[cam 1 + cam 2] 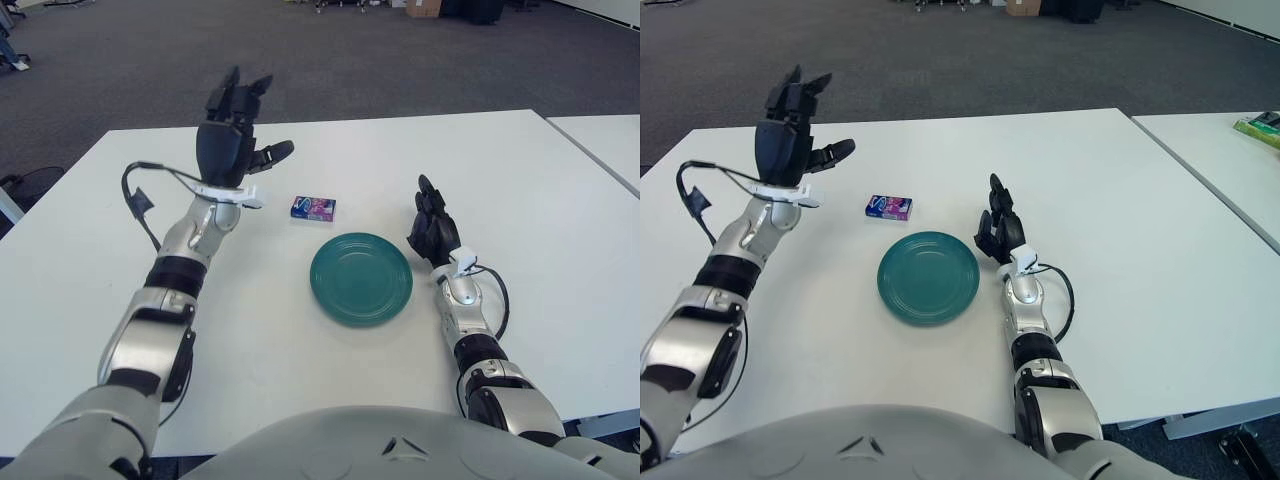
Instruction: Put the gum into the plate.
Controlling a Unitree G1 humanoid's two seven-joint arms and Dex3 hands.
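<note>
The gum, a small blue and purple pack [314, 208], lies flat on the white table [120, 260] just behind the teal plate [361, 278]. The plate holds nothing. My left hand [234, 138] is raised above the table to the left of the gum, fingers spread and pointing up, holding nothing. My right hand [433, 229] is held just above the table to the right of the plate, fingers straight and relaxed, holding nothing. The gum also shows in the right eye view [889, 207].
A second white table [605, 140] stands to the right across a narrow gap. A green object [1262, 128] lies on it at the far right. Grey carpet lies beyond the table's far edge.
</note>
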